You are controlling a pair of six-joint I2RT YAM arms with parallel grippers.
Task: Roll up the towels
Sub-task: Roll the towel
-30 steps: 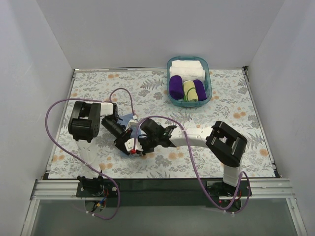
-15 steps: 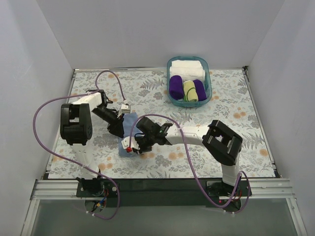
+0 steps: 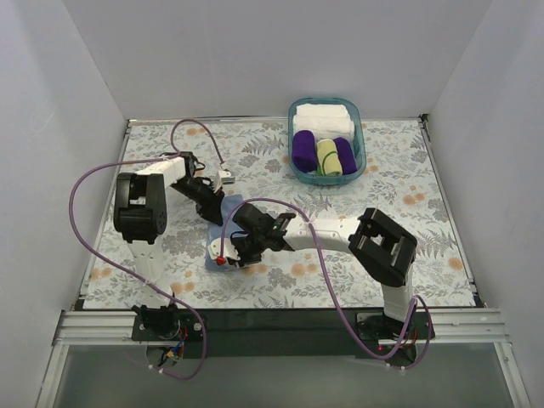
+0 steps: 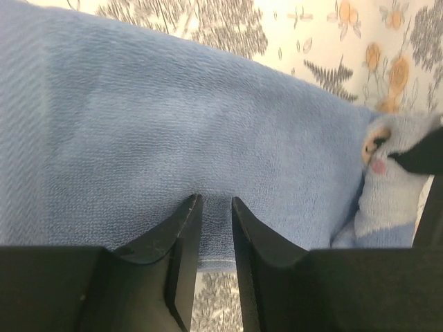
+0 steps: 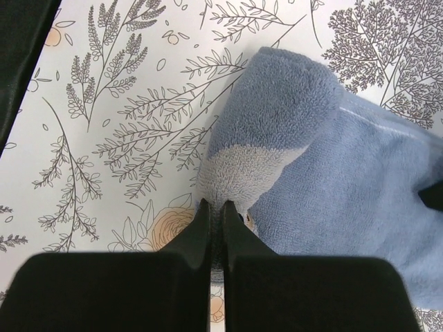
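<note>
The light blue towel (image 3: pixel 214 248) lies flat on the flowered table (image 3: pixel 436 254) between my two grippers. My left gripper (image 3: pixel 218 218) is at the towel's left edge. In the left wrist view its jaws (image 4: pixel 213 200) stand narrow, with the towel (image 4: pixel 173 124) edge in the gap. My right gripper (image 3: pixel 224 257) is at the near corner. In the right wrist view the right gripper (image 5: pixel 216 205) is shut on that corner of the towel (image 5: pixel 332 173), which is turned up and shows its paler underside. The yellow-green towel (image 3: pixel 328 157) sits rolled in the basket.
A teal basket (image 3: pixel 293 115) stands at the back right, holding white folded towels (image 3: pixel 323 117) and two purple rolls (image 3: pixel 303 149). White walls close in the table on three sides. Purple cables loop over both arms.
My left gripper drew back from beside the right one to the towel's left edge, and its jaws narrowed. The towel now lies stretched out. The right gripper stayed shut and shifted slightly left.
</note>
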